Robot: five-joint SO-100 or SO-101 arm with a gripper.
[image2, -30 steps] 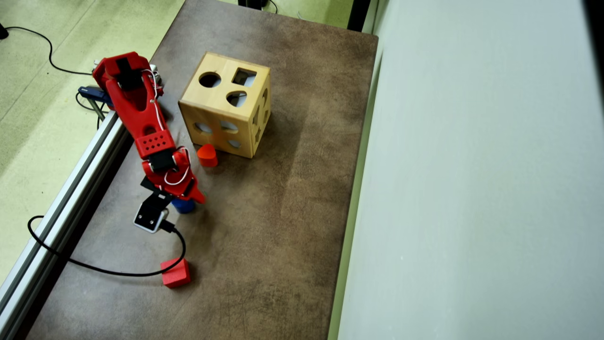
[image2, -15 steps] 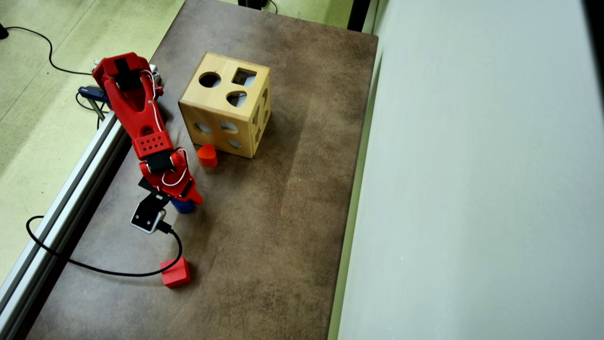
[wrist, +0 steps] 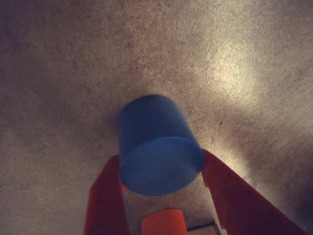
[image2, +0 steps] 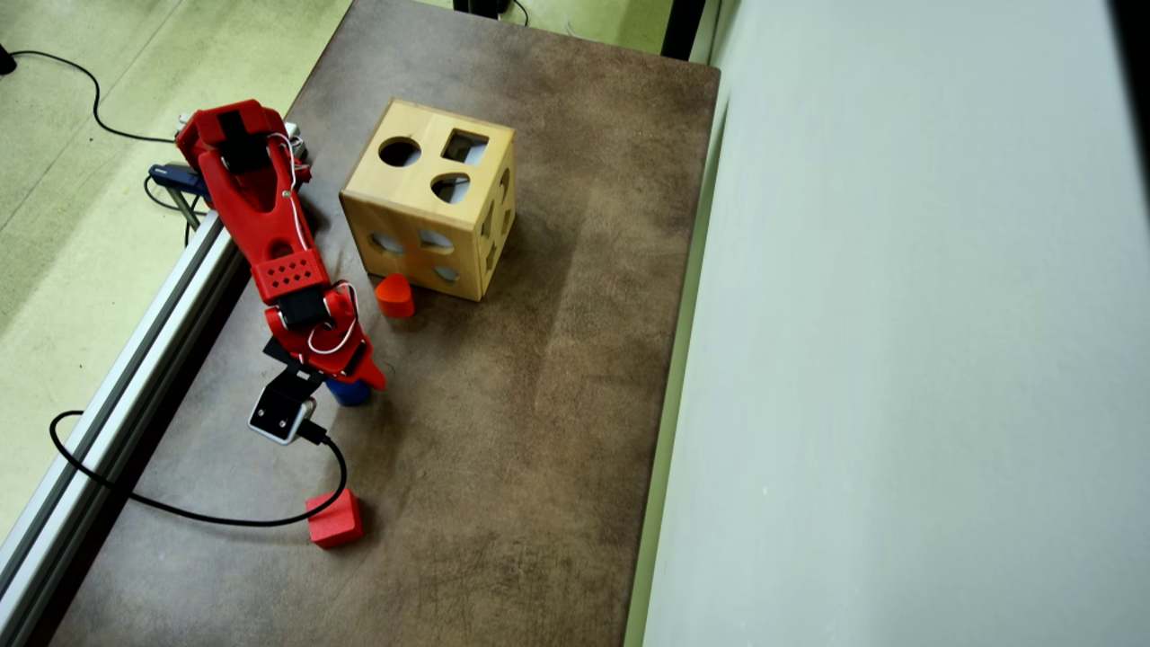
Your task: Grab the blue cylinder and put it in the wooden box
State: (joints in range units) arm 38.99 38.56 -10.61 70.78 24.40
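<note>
1. In the wrist view, the small solid blue cylinder (wrist: pixel 157 149) sits between the two red fingers (wrist: pixel 105 200) of the gripper (wrist: pixel 159 169), which press against its sides, so the gripper is closed around it.
2. In the overhead view, the blue cylinder (image2: pixel 349 392) peeks out from under the red gripper (image2: pixel 355 385), over the brown mottled table (image2: pixel 539 377); whether it touches the table cannot be told.
3. The large light-wood box with shaped holes (image2: pixel 431 198) stands near the table's far end, apart from the cylinder.
4. An orange-red rounded block (image2: pixel 394 296) lies just beside the box's near face.
5. A red cube block (image2: pixel 335 519) rests nearer the camera, beside a black cable (image2: pixel 180 512).
</note>
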